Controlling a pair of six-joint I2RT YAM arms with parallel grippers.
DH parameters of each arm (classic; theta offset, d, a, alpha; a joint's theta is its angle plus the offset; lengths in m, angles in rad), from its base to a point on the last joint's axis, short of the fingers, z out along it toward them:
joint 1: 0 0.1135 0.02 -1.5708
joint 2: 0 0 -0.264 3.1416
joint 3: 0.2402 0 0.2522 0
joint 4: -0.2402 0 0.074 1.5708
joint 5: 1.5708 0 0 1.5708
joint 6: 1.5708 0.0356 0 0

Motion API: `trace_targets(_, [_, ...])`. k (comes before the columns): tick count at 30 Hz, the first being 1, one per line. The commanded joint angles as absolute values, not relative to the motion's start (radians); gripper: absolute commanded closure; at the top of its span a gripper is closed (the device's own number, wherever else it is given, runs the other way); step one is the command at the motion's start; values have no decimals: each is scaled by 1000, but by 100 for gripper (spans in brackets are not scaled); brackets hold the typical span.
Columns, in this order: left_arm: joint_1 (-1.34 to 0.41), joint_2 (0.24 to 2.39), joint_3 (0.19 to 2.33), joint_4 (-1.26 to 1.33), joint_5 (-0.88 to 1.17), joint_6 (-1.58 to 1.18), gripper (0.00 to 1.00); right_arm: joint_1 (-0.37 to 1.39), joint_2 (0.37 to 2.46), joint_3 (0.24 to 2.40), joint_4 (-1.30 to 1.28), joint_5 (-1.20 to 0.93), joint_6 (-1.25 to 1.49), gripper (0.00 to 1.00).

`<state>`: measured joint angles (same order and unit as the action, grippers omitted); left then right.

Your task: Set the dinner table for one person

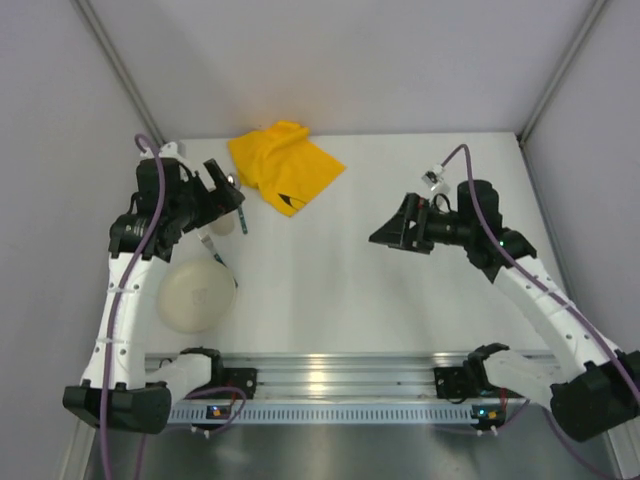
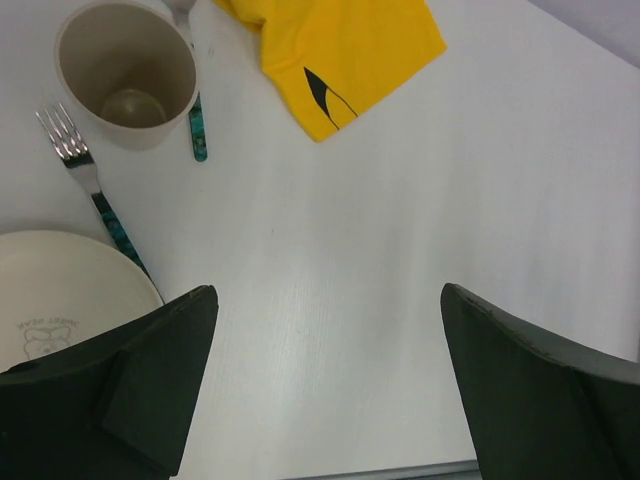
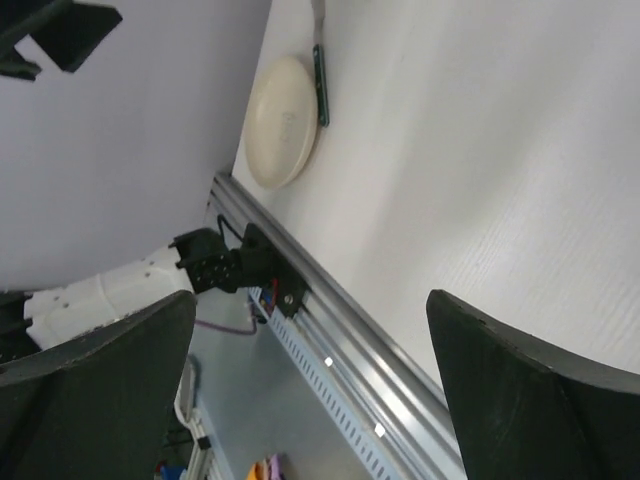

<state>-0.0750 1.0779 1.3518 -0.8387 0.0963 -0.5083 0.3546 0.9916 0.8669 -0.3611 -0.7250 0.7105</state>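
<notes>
The dinner table (image 1: 340,290) fills the view. The plate (image 1: 197,297) sits at its 8 o'clock, with the fork (image 2: 88,180) and cup (image 2: 125,70) grouped at the plate's 12 o'clock, apparently as one setting. The yellow cloth (image 1: 283,165) lies apart at 11 o'clock. The left gripper (image 2: 330,370) and right gripper (image 3: 310,400) hover wide open, holding nothing.

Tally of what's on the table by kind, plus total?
On the table:
plate: 1
cup: 1
fork: 1
second teal-handled utensil, type unclear: 1
yellow cloth: 1
Total: 5
</notes>
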Motion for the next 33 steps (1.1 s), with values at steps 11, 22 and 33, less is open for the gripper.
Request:
trace_targets(11, [-149,1098,1557,-977,-34,-526,1,449,1649,1538,-477,-512,545,0])
trace_targets(22, [-149,1003,1378,-844,-13,-473,1,416,2084,1953,-476,-454,535,0])
trace_targets(33, [-149,1061,1353,-854,-32,-429,1,414,2371,2113,-345,-479,744,0])
